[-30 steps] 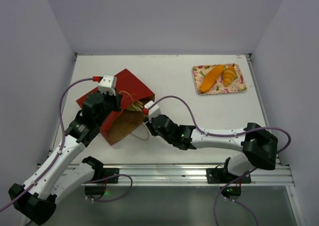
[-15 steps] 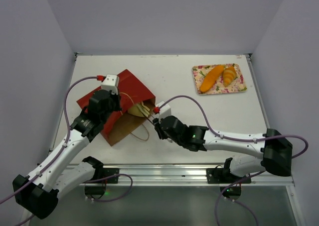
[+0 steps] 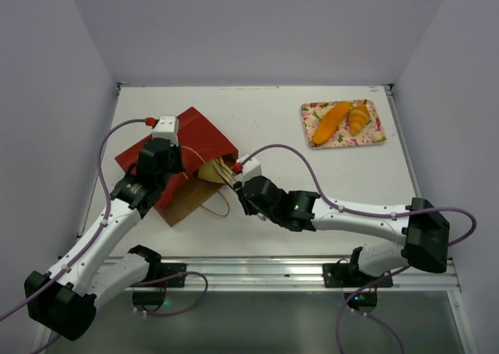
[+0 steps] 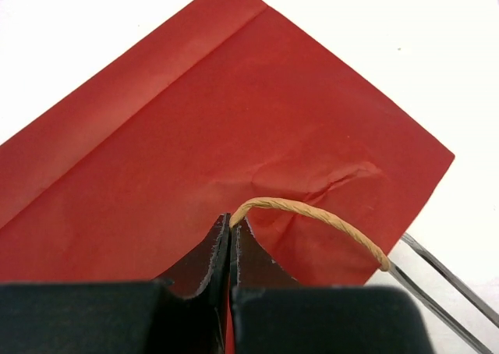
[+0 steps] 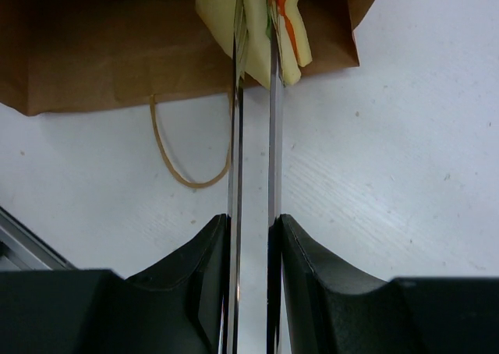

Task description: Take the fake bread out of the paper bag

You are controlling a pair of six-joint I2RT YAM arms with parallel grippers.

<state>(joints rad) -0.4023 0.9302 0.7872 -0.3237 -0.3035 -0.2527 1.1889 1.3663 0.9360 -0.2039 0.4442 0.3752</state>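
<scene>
One red paper bag (image 3: 199, 132) flat on the surface (image 3: 273, 120), left side, one tan handle (image 4: 312, 214) clenched in the left tool (image 4: 231, 233), second handle (image 5: 191, 175) lying loose, right tool (image 5: 255, 11) grasping one pale fake bread (image 5: 217, 15) at its mouth, two loaves (image 3: 330, 122) on one flowered tray (image 3: 373, 136).

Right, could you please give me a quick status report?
Left gripper shut on paper bag handle. Right gripper pinching pale fake bread at bag mouth. Nothing blocking.
</scene>
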